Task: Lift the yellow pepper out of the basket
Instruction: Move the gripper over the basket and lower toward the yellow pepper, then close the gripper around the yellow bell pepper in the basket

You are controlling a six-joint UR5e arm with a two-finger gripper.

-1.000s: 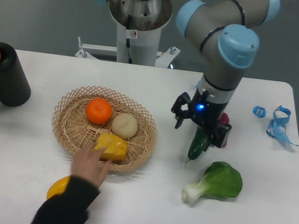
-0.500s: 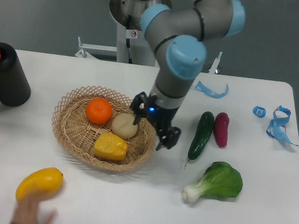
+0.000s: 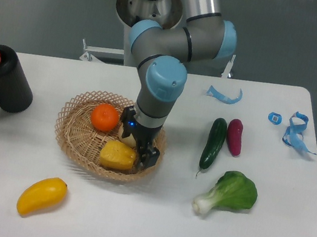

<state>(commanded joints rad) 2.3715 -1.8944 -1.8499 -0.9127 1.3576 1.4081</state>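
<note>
The black two-finger gripper (image 3: 135, 143) hangs low over the round tan woven wicker basket (image 3: 76, 117), just right of the blocky yellow pepper (image 3: 117, 155) at the basket's near side. Its jaws are wide apart; it seems positioned to descend on the pepper. A round orange (image 3: 104, 117) sits at the far left in the basket, and a pale round fruit (image 3: 124, 138), mostly hidden behind the gripper, crowds the approach. A long yellow-orange mango-shaped fruit (image 3: 41, 196) lies on the white table (image 3: 145, 227), near left. A green cucumber (image 3: 213, 143), a purple eggplant (image 3: 234, 136) and a leafy bok choy (image 3: 230, 194) lie well right.
</note>
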